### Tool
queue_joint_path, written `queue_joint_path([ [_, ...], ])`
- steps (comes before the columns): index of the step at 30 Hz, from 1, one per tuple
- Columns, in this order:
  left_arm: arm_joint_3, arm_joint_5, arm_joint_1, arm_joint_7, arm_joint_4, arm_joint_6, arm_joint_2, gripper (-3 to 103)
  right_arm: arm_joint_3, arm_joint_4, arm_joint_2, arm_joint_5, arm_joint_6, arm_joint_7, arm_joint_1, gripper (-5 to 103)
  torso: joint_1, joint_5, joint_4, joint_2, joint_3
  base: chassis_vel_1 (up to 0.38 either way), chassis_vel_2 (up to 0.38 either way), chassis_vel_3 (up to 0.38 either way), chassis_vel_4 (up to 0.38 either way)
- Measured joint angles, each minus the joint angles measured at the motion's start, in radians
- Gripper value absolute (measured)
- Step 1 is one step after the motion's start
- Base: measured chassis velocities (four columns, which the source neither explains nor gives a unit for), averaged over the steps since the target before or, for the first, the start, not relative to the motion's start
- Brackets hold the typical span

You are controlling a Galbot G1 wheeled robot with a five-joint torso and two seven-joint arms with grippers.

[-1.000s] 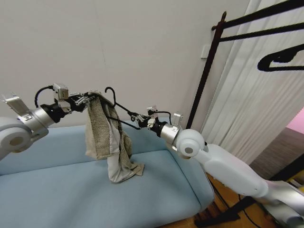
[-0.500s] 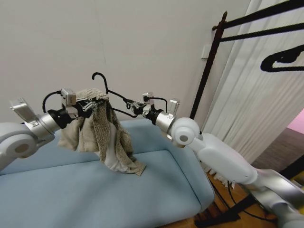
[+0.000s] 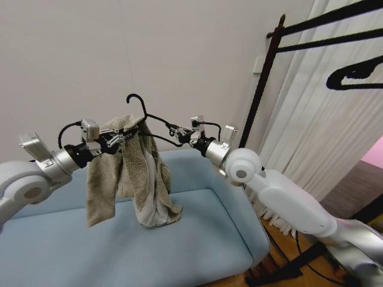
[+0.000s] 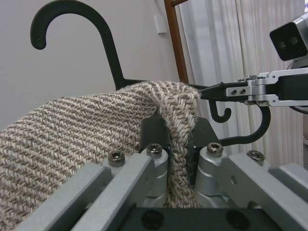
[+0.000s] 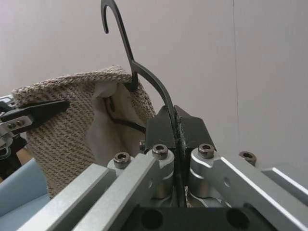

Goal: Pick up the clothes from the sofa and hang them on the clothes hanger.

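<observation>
Both arms raised over the sofa point(image 3: 197, 251), above the back half of the seat near its middle. Left gripper point(image 3: 114, 139) is clamped on a fold of the garment point(image 3: 128, 173); in the left wrist view the gripper point(image 4: 178, 139) has the knit point(image 4: 72, 130) pinched tight between both pads. Right gripper point(image 3: 179, 133) is clenched on the hanger point(image 3: 139, 103); in the right wrist view the gripper point(image 5: 177, 130) pinches the hanger's point(image 5: 139, 72) near arm between closed pads, with the hook pointing up. The garment point(image 5: 62, 110), beige-brown herringbone knit with a pale lining, is draped over the hanger's far arm, just below the hook's neck; the near arm is bare. From the head view the garment hangs in two folds between the grippers, and its lower end reaches down to the seat; contact with the seat cannot be told. In the left wrist view the hanger point(image 4: 108, 48) rises just behind the knit, with the right gripper point(image 4: 250, 91) beside it. Dark rack point(image 3: 263, 89) stands past the sofa's right end, with a second hanger point(image 3: 353, 73) on its bar.
</observation>
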Motion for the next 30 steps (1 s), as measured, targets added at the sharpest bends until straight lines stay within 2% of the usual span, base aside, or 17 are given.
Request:
queue_joint_path([
  [5, 0.007, 0.017, 0.009, -0.034, -0.013, 0.005, -0.009, 7, -0.006, 0.008, 0.001, -0.003, 0.0, 0.004, -0.008, 2, 0.0, -0.0001, 0.0, 0.0, 0.0, 0.0, 0.0, 0.0, 0.0],
  [7, 0.007, 0.026, 0.013, -0.048, -0.019, 0.012, -0.015, 16, -0.006, 0.006, -0.004, -0.009, 0.0, 0.003, -0.01, 2, 0.0, 0.0, -0.0001, 0.0, 0.0, 0.0, 0.0, 0.0, 0.0],
  [9, 0.007, 0.027, 0.013, -0.052, -0.019, 0.012, -0.016, 16, -0.006, 0.004, -0.005, -0.01, 0.0, 0.003, -0.009, 2, 0.0, 0.0, -0.0001, 0.0, 0.0, 0.0, 0.0, 0.0, 0.0],
  [13, 0.002, 0.028, 0.016, -0.055, -0.025, 0.011, -0.017, 38, -0.001, -0.017, -0.008, -0.012, 0.0, 0.001, 0.018, 2, 0.0, 0.0, 0.0, 0.0, 0.0, 0.0, 0.0, 0.0, 0.0],
  [15, 0.0, 0.028, 0.015, -0.05, -0.027, 0.011, -0.017, 38, 0.0, -0.023, -0.008, -0.013, 0.0, 0.0, 0.024, 2, 0.0, 0.0, 0.0, 0.0, 0.0, 0.0, 0.0, 0.0, 0.0],
  [18, -0.005, 0.024, 0.007, -0.046, -0.031, 0.011, -0.017, 54, 0.003, -0.043, -0.008, -0.014, 0.0, -0.002, 0.046, 2, 0.0, 0.0, 0.0, 0.0, 0.0, 0.0, 0.0, 0.0, 0.0],
  [21, -0.008, 0.017, 0.003, -0.047, -0.027, 0.01, -0.013, 59, 0.007, -0.05, -0.008, -0.014, 0.0, -0.004, 0.055, 2, 0.0, 0.0, -0.0001, 0.0, 0.0, 0.0, 0.0, 0.0, 0.0],
  [24, -0.015, -0.011, 0.0, -0.069, -0.01, 0.009, -0.001, 76, 0.009, -0.054, -0.019, -0.03, 0.0, -0.022, 0.057, 2, 0.0, -0.0001, 0.0, 0.0, 0.0, 0.0, 0.0, 0.0, 0.0],
  [26, -0.015, -0.016, -0.001, -0.074, -0.006, 0.009, 0.001, 76, 0.009, -0.054, -0.021, -0.033, 0.0, -0.026, 0.056, 2, 0.0, -0.0001, 0.0, 0.0, 0.0, 0.0, 0.0, 0.0, 0.0],
  [29, -0.01, -0.04, -0.022, -0.093, 0.064, 0.01, 0.036, 92, 0.009, -0.058, -0.036, -0.06, 0.0, -0.058, 0.044, 2, 0.0, 0.0, -0.0001, 0.0, 0.0, 0.0, 0.0, 0.0, 0.0],
  [30, -0.01, -0.04, -0.022, -0.093, 0.064, 0.01, 0.036, 92, 0.009, -0.058, -0.036, -0.06, 0.0, -0.058, 0.044, 2, 0.0, 0.0, -0.0001, 0.0, 0.0, 0.0, 0.0, 0.0, 0.0],
])
